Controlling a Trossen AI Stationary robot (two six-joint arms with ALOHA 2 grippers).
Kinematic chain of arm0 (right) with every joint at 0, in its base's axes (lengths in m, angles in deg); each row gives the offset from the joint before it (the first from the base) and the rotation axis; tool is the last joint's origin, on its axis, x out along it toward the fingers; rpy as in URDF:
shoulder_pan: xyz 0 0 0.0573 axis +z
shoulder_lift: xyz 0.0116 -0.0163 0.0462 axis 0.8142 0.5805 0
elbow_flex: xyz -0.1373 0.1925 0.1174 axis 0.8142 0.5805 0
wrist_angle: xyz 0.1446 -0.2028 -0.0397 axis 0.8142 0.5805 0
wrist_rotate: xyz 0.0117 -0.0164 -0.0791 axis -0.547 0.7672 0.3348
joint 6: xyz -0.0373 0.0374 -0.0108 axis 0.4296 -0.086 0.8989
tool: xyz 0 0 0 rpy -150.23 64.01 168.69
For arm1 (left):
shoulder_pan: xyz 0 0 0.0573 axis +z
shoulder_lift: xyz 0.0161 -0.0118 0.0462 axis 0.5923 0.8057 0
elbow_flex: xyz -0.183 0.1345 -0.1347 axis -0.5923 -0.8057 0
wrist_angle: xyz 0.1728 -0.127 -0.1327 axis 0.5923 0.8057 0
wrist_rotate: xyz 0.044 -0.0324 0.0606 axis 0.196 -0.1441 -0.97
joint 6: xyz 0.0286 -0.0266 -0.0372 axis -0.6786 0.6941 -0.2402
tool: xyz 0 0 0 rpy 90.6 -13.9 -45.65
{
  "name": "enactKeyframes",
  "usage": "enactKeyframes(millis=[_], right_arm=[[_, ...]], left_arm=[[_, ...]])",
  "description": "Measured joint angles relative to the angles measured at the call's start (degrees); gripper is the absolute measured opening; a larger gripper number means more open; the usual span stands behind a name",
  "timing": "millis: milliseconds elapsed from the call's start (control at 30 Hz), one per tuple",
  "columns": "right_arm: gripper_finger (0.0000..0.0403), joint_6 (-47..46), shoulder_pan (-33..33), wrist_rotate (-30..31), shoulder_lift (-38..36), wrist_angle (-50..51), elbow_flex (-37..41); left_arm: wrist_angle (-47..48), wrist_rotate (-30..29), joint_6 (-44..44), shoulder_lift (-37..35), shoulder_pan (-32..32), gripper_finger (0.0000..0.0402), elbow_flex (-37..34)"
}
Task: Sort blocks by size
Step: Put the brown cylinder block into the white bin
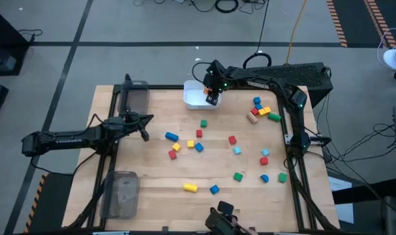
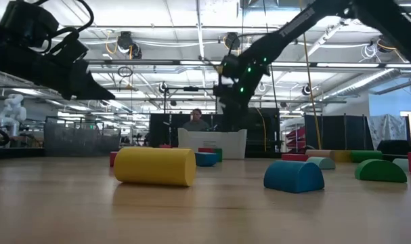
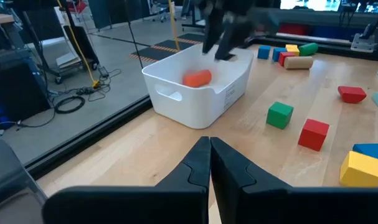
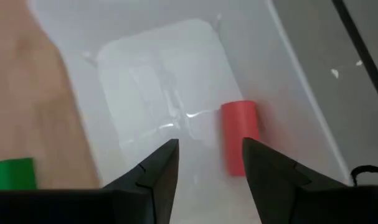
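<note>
Right gripper over the white bin, jaws apart, nothing held; red cylinder lies loose inside.

Working outward from our right gripper: its fingers are spread with a clear gap, and the red cylinder sits on the bin floor just past one fingertip, on its side, long axis roughly along the bin's longer wall. Left gripper is clenched on nothing, parked near the table's left edge by a clear tray. Progress looks early to us: one block binned, the other blocks scattered over the table, including a yellow cylinder lying flat near the front edge. Most sorting remains.
</note>
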Motion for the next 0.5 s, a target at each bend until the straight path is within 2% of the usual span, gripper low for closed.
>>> enactKeyframes(millis=[233,500], right_arm=[[0.0164,-0.02,0.09,0.1,-7.02,8.27,0.0],[0.0164,-2.15,0.09,0.13,-12.97,25.25,0.02]], left_arm=[[2.18,0.0,0.0,0.05,0.01,0.0015,0.0],[4.34,0.0,0.0,0.06,0.01,0.0015,0.0]])
